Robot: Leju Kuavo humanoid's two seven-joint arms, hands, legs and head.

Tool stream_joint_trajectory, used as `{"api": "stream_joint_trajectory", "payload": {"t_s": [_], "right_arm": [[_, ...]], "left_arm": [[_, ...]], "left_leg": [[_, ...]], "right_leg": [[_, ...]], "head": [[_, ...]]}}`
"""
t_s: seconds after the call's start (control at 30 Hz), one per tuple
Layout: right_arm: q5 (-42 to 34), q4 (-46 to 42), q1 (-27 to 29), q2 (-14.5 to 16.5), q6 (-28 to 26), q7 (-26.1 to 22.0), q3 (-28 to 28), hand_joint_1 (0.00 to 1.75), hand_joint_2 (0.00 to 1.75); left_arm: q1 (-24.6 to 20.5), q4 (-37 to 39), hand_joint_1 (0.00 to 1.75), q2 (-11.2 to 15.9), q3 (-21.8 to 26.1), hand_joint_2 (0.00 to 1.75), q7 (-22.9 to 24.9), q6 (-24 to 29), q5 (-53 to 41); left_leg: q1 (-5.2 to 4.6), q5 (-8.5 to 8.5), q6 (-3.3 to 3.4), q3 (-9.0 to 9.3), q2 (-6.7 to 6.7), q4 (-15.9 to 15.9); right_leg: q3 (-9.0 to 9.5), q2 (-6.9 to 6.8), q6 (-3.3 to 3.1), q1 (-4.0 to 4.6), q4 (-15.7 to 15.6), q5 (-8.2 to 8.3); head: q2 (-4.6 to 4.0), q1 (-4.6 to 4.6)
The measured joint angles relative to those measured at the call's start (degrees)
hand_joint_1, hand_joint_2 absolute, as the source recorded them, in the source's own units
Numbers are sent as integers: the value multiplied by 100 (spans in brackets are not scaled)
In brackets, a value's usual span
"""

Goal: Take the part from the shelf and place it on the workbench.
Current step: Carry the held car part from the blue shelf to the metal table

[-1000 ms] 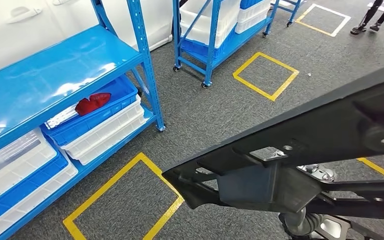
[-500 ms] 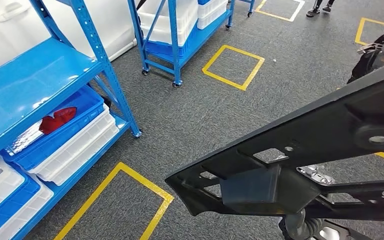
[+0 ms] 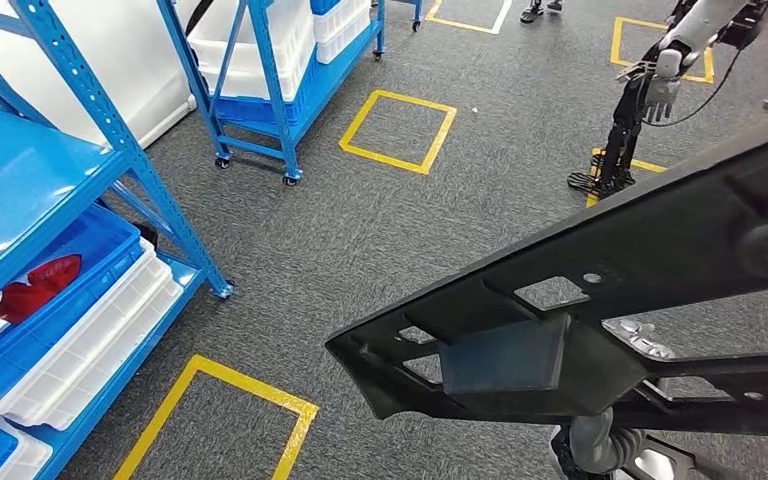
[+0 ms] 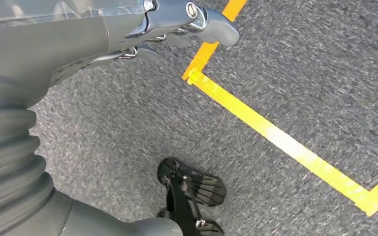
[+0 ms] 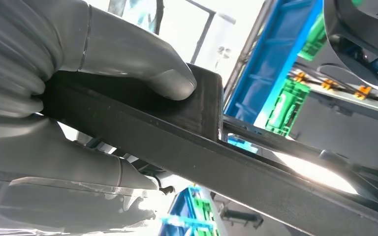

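Part [image 3: 600,300]: long black plastic frame with cut-outs, carried across the lower right of the head view, above the grey carpet, clear of the shelf [image 3: 50,200]. Left to right in head view: blue shelf with blue and white bins [image 3: 80,330], a red item [image 3: 40,285] in one blue bin; yellow tape square [image 3: 210,420] on the floor below the part's near tip; a wheeled blue rack [image 3: 260,80] further back; another yellow square [image 3: 397,130]; another robot [image 3: 650,100] standing at far right. Right hand [image 5: 78,98] grasps the part, thumb [image 5: 152,69] pressed on its top face, fingers probably wrapped underneath, blurred there. Left hand [image 4: 142,29] hangs over the carpet, holding nothing, fingers loosely apart.
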Motion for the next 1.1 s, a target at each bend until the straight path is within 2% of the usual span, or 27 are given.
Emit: {"api": "stream_joint_trajectory", "payload": {"t_s": [0.03, 0.1, 0.13, 0.17, 0.2, 0.23, 0.27, 0.3, 0.33, 0.37, 0.4, 0.47, 0.5, 0.53, 0.6, 0.63, 0.67, 0.7, 0.73, 0.77, 0.83, 0.87, 0.9, 0.97, 1.0, 1.03, 1.1], "right_arm": [[55, -19, -5, -25, -111, 0, 1, 175, 175], [169, -33, -13, -102, -481, 0, 25, 175, 175], [215, -27, -15, -158, -732, 0, 58, 175, 175], [250, -14, -16, -221, -976, 0, 103, 175, 175], [275, 8, -20, -287, -1191, 0, 152, 175, 175], [287, 35, -31, -347, -1349, 0, 200, 175, 175], [286, 71, -52, -400, -1449, 0, 246, 175, 175], [277, 115, -85, -445, -1509, 0, 291, 175, 175], [267, 167, -129, -479, -1555, 0, 341, 175, 175], [269, 221, -174, -509, -1594, 0, 398, 175, 175], [284, 270, -212, -532, -1631, 0, 451, 175, 175], [330, 339, -267, -570, -1708, 0, 559, 175, 175], [348, 360, -289, -585, -1729, 0, 609, 175, 175], [360, 377, -313, -597, -1742, 0, 661, 175, 175], [369, 414, -347, -610, -1744, 0, 744, 175, 175], [369, 434, -351, -614, -1744, 0, 770, 175, 175], [368, 453, -346, -617, -1744, 0, 782, 175, 175], [364, 468, -337, -621, -1744, 0, 787, 175, 175], [356, 480, -328, -625, -1742, 0, 787, 175, 175], [343, 491, -319, -628, -1739, 0, 785, 175, 175], [319, 513, -307, -634, -1733, 0, 775, 175, 175], [313, 524, -301, -636, -1733, 0, 764, 175, 175], [310, 532, -291, -638, -1735, 0, 747, 175, 175], [302, 541, -247, -640, -1744, 0, 694, 175, 175], [295, 543, -217, -645, -1747, 0, 659, 175, 175], [284, 544, -193, -652, -1748, 0, 622, 175, 175], [240, 544, -153, -668, -1729, 0, 549, 175, 175]], "left_arm": [[-2, 0, 0, -12, 0, 175, -2, -18, -20], [8, 0, 0, -29, 0, 175, -14, -69, -68], [15, 0, 0, -34, 0, 175, -21, -94, -92], [16, 0, 0, -37, 0, 175, -27, -110, -117], [11, 0, 0, -43, 0, 175, -32, -120, -139], [0, 0, 0, -53, 0, 175, -36, -128, -155], [-13, 0, 0, -66, 0, 175, -39, -139, -170], [-24, 0, 0, -80, 0, 175, -40, -149, -188], [-32, 0, 0, -97, -1, 175, -34, -157, -210], [-40, 0, 0, -111, -3, 175, -16, -162, -237], [-51, 0, 0, -124, -4, 175, 8, -163, -258], [-80, 0, 0, -155, -7, 175, 91, -158, -284], [-91, 0, 0, -174, -8, 175, 131, -151, -296], [-94, 0, 0, -195, -10, 175, 171, -137, -310], [-78, 0, 0, -234, -13, 175, 222, -95, -333], [-67, 0, 0, -250, -13, 175, 242, -75, -341], [-52, 0, 0, -265, -13, 175, 258, -63, -351], [-39, 0, 0, -279, -14, 175, 271, -59, -364], [-29, 0, 0, -292, -14, 175, 281, -59, -377], [-22, 0, 0, -304, -15, 175, 286, -62, -386], [-18, 0, 0, -319, -15, 175, 288, -70, -393], [-19, 0, 0, -321, -15, 175, 286, -77, -397], [-25, 0, 0, -322, -15, 175, 283, -83, -400], [-49, 0, 0, -323, -15, 175, 278, -96, -407], [-59, 0, 0, -328, -15, 175, 279, -99, -410], [-64, 0, 0, -334, -15, 175, 282, -102, -417], [-54, 0, 0, -347, -15, 175, 290, -104, -431]], "left_leg": [[5, 23, 41, 17, 86, -39], [-11, 38, 95, 30, 247, -73], [-25, 33, 104, 27, 330, -72], [-33, 27, 106, 27, 411, -71], [-38, 19, 104, 30, 490, -69], [-40, 9, 96, 36, 561, -67], [-41, -3, 83, 48, 625, -65], [-48, -20, 63, 63, 682, -62], [-62, -41, 35, 76, 734, -54], [-76, -61, 5, 88, 784, -47], [-89, -76, -25, 98, 834, -44], [-90, -104, -84, 120, 911, -43], [-77, -145, -112, 117, 849, -3], [-62, -241, -138, 66, 727, 132], [-34, -586, -171, -230, 426, 780], [-30, -762, -181, -441, 354, 1204], [-30, -861, -189, -619, 327, 1540], [-29, -845, -193, -712, 319, 1684], [-26, -709, -192, -701, 311, 1598], [-18, -480, -187, -582, 274, 1284], [10, -98, -168, -262, 42, 493], [17, -14, -153, -157, -70, 238], [13, -10, -129, -114, -139, 128], [-6, -12, -63, -98, -71, 101], [-4, 5, -21, -85, -2, 76], [1, 26, 17, -73, 68, 49], [-6, 48, 76, -67, 215, 14]], "right_leg": [[-85, -151, 25, 10, 166, -105], [-410, -505, 71, 13, 833, -462], [-601, -579, 97, -2, 1222, -623], [-732, -612, 117, -19, 1490, -699], [-761, -636, 132, -32, 1556, -670], [-671, -666, 139, -41, 1394, -548], [-470, -729, 135, -42, 1031, -364], [-229, -859, 118, -29, 595, -208], [-35, -961, 77, -7, 236, -101], [88, -1035, 33, 19, 1, -51], [127, -1058, -13, 45, -92, -53], [116, -937, -92, 53, -116, -41], [126, -881, -124, 43, -138, -28], [136, -827, -160, 31, -160, -16], [149, -716, -211, 27, -179, -7], [147, -652, -227, 34, -176, -9], [148, -578, -232, 40, -173, -10], [150, -502, -233, 43, -167, -11], [155, -422, -229, 43, -158, -13], [162, -342, -220, 40, -145, -19], [155, -195, -180, 38, -100, -39], [137, -131, -147, 35, -79, -42], [113, -71, -110, 29, -67, -38], [78, 48, -32, 12, -77, -7], [61, 31, -5, 8, -58, -16], [15, -64, 18, 14, 28, -74], [-227, -376, 47, 21, 533, -363]], "head": [[-1, 10], [-1, 28], [-2, 28], [-2, 30], [-2, 30], [-1, 31], [-1, 31], [-1, 32], [-1, 28], [-1, 25], [-1, 21], [-1, 17], [-1, 12], [-1, 7], [-2, -6], [-2, -8], [-1, -9], [-1, -8], [-1, -9], [0, -9], [-1, -8], [-1, -4], [-1, -7], [-1, -8], [-1, -10], [-1, 1], [-1, 18]]}}
